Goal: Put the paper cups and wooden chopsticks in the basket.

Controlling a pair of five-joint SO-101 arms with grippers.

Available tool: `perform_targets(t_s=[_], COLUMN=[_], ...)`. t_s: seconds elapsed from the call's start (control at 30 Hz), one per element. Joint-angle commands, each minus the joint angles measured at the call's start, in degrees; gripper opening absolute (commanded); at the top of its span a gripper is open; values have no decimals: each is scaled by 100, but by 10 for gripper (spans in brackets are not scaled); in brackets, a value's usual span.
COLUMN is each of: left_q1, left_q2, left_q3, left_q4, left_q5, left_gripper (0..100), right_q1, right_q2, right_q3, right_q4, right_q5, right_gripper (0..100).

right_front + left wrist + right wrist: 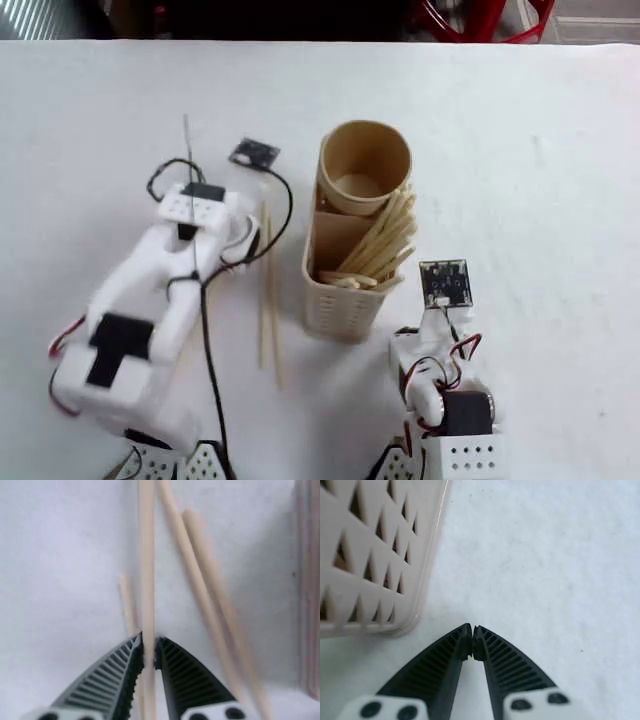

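Basket nearly filled; loose chopsticks left on the table.
Near right, the right gripper sits closed on nothing beside the basket. Left of it, the left gripper is pinched on one chopstick, others lying alongside. The basket's nearer part holds a chopstick bundle, its far compartment the cup. Remaining, I judge: the held stick and the loose ones.
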Motion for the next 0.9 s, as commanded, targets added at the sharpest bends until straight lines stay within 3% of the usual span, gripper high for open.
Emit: perform_targets(t_s=[0.0,0.33,0.63,0.87], left_q1=[-40,84,1895,2897], left_q2=[-1297,-4110,-4769,-4470], left_q3=[44,-721,-2409,-2681], left_q4=[88,712,686,-264], left_q5=[-9,0,-44,-62], left_gripper=[21,22,22,24], right_q1=[48,48,48,48], right_q2=[-13,-13,-13,-13], right_q3=[53,53,53,53], right_q4=[22,22,22,22], right_q5=[9,9,9,9], right_gripper=[19,19,19,19])
